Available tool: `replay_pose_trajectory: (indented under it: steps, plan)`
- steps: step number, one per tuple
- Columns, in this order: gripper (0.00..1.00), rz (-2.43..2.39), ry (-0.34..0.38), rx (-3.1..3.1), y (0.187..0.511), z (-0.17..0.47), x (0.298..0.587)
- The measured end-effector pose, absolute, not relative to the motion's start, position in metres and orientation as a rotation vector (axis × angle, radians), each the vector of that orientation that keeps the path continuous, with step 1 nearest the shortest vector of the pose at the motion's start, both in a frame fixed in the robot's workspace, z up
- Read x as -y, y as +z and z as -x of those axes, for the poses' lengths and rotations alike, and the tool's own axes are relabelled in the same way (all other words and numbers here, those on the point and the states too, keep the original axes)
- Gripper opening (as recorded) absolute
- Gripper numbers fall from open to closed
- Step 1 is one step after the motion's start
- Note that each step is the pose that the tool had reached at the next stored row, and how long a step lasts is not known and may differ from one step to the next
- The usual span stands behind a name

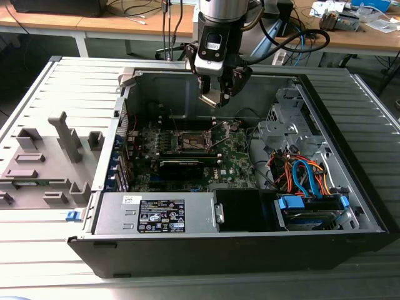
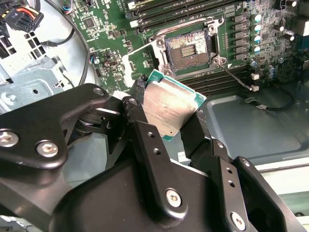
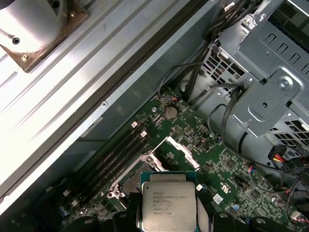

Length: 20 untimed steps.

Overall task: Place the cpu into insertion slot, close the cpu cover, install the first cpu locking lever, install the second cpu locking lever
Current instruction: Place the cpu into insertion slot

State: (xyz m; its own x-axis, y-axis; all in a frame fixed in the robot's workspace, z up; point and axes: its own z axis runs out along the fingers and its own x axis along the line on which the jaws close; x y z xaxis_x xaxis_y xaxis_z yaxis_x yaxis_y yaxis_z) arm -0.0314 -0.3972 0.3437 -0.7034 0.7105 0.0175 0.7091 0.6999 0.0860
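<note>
My gripper [image 1: 218,94] hangs over the open computer case, shut on the cpu [image 2: 170,104], a square chip with a silver-grey top and green edge, pinched at two opposite sides. In the first wrist view the cpu [image 3: 168,205] hides part of the insertion slot [image 3: 131,180]. The second wrist view has the insertion slot [image 2: 187,48] uncovered, its dark contact field inside a silver rim, a short way beyond the chip. The cpu cover [image 3: 179,152] stands swung up beside the slot. A thin wire locking lever [image 2: 235,77] sticks out from one corner of the slot.
The motherboard [image 1: 234,156] lies on the case floor, with memory slots [image 2: 227,79] beside the socket. A long black card [image 1: 187,165] sits in front of it. A metal drive cage [image 1: 284,122] and cable bundles [image 1: 306,175] fill the exterior view's right. The power supply [image 1: 159,215] lines the near wall.
</note>
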Motion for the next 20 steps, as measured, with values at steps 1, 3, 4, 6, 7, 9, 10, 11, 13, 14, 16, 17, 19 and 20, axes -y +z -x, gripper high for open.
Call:
replay_pose_trajectory:
  steps: [1, 3, 4, 6, 7, 9, 10, 11, 13, 14, 16, 17, 19, 20]
  plan:
    - [0.55, -1.206, 0.135, -2.879, 0.3437, 0.0314, 0.3972]
    - [0.55, -1.211, 0.135, -2.877, 0.3437, 0.0314, 0.3972]
    - [0.55, -1.213, 0.134, -2.876, 0.3437, 0.0314, 0.3972]
    - [0.55, -1.22, 0.134, -2.873, 0.3437, 0.0314, 0.3972]
    - [0.55, -1.222, 0.134, -2.872, 0.3437, 0.0314, 0.3972]
    - [0.55, -1.228, 0.134, -2.869, 0.3437, 0.0314, 0.3972]
    - [0.55, -1.23, 0.134, -2.868, 0.3437, 0.0314, 0.3972]
    - [0.55, -1.236, 0.134, -2.866, 0.3437, 0.0314, 0.3972]
    - [0.55, -1.242, 0.134, -2.863, 0.3437, 0.0314, 0.3972]
    - [0.55, -1.245, 0.134, -2.861, 0.3437, 0.0314, 0.3972]
    - [0.55, -1.249, 0.134, -2.859, 0.3437, 0.0314, 0.3972]
    - [0.55, -1.253, 0.134, -2.857, 0.3437, 0.0314, 0.3972]
    - [0.55, -1.276, 0.133, -2.846, 0.3436, 0.0314, 0.3972]
    - [0.55, -1.281, 0.132, -2.844, 0.3436, 0.0314, 0.3972]
